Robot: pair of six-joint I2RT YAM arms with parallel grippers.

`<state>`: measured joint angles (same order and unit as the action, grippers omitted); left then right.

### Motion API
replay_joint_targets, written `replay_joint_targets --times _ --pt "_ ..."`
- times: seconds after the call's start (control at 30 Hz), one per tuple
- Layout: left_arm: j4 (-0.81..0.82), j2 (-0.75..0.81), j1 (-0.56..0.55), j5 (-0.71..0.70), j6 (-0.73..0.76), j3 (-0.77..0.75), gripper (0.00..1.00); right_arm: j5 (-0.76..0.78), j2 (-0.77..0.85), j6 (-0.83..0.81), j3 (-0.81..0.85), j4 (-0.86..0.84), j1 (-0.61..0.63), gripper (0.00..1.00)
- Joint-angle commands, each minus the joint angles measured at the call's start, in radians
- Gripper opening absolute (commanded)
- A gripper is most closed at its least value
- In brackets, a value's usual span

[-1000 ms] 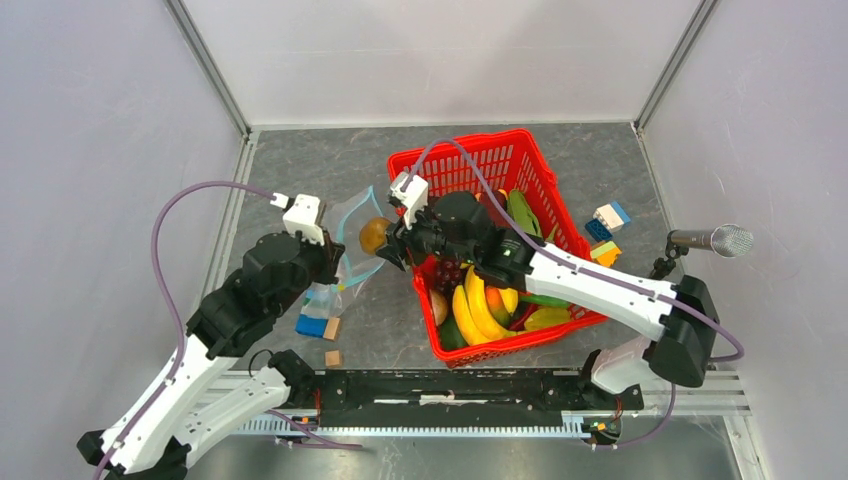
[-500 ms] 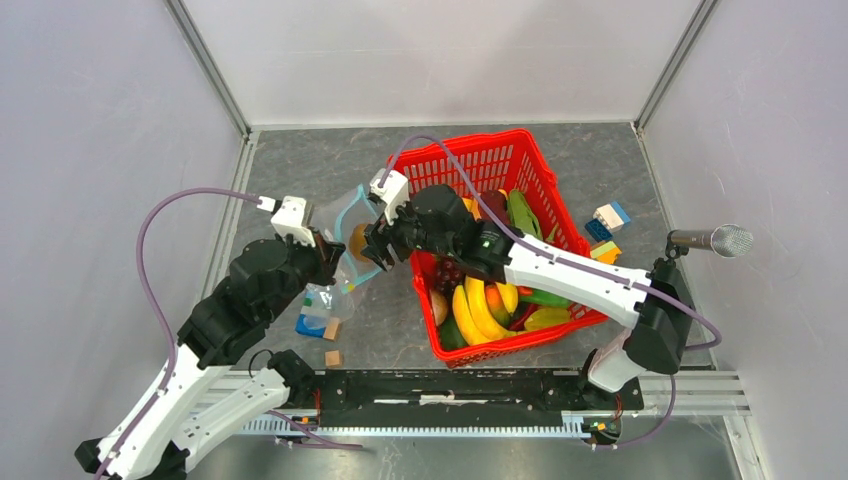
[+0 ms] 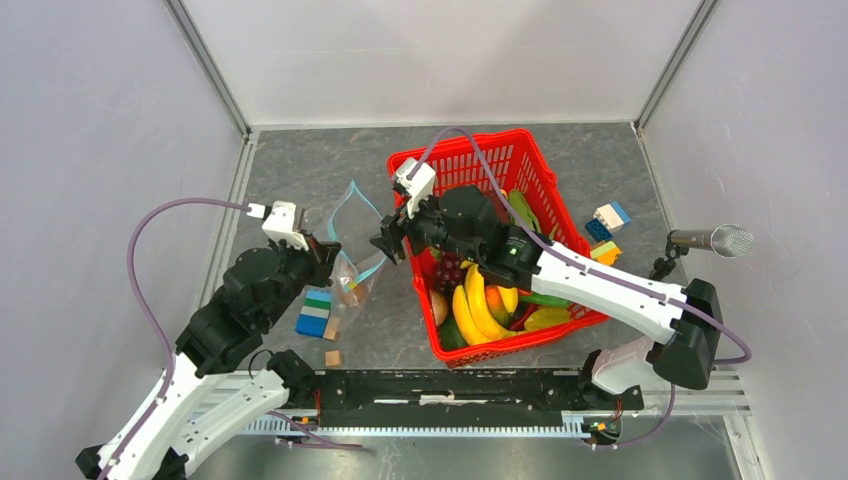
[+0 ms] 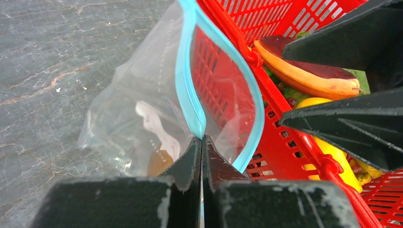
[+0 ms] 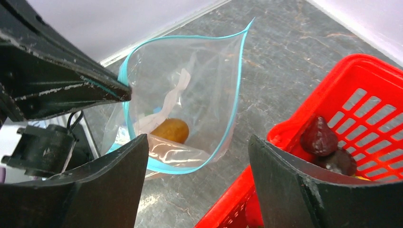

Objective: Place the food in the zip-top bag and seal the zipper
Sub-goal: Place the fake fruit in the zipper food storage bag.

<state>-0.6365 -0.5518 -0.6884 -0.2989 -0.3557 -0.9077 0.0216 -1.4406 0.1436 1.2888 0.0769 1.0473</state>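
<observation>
Right gripper (image 5: 197,142) noted with jaws apart and empty, drawn back toward the red basket (image 3: 470,140); a second ago the brown potato-like piece (image 5: 171,129) was carried between them; it is now seen lying low inside the zip-top bag (image 5: 190,85). Left gripper (image 4: 202,142) is clamped together on the zipper (image 4: 183,80), by which the mouth is held open just beside the basket. One item judged bagged; banana (image 3: 475,305), grapes (image 3: 450,272) and other food remain in the basket; sealing not yet begun.

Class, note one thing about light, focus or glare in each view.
Top view: even light, all sharp, no harsh shadow by the basket. Left wrist: pale sheen on the bag, left claw nearly black. Right wrist: right claw in shade, potato crisp.
</observation>
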Motion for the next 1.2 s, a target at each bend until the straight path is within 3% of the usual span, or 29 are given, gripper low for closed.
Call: replay_joint_targets --times 0.0,0.33,0.43,0.6,0.63,0.73,0.83,1.0,1.1,1.17 --pt "0.084 0.034 0.006 -0.041 -0.065 0.018 0.02 0.074 0.015 0.039 -0.003 -0.008 0.003 0.77" --pt "0.124 0.077 0.006 0.041 -0.031 0.038 0.02 0.065 -0.099 0.061 0.073 0.014 0.003 0.54" --pt "0.13 0.082 0.006 0.055 -0.022 0.04 0.02 0.052 -0.12 0.074 0.076 -0.011 0.003 0.39" --pt "0.098 0.066 0.006 -0.012 -0.024 0.036 0.03 0.026 -0.127 0.091 0.073 -0.045 0.003 0.07" --pt "0.089 0.061 0.006 -0.033 -0.027 0.037 0.09 0.023 -0.123 0.096 0.07 -0.052 0.004 0.02" --pt "0.079 0.028 0.007 -0.076 -0.032 0.042 0.45 0.003 -0.113 0.118 0.051 -0.069 0.005 0.0" --pt "0.087 -0.023 0.006 -0.074 -0.041 0.038 0.63 0.006 -0.118 0.14 0.04 -0.109 0.007 0.0" --pt "0.06 -0.09 0.006 -0.152 -0.038 0.017 0.67 0.035 -0.12 0.171 0.015 -0.127 0.011 0.0" --pt "0.039 -0.103 0.006 -0.215 -0.025 0.016 0.64 0.028 -0.117 0.175 0.008 -0.142 0.012 0.0" --pt "0.036 -0.106 0.006 -0.242 -0.013 0.02 0.55 0.023 -0.12 0.173 0.01 -0.142 0.011 0.0"
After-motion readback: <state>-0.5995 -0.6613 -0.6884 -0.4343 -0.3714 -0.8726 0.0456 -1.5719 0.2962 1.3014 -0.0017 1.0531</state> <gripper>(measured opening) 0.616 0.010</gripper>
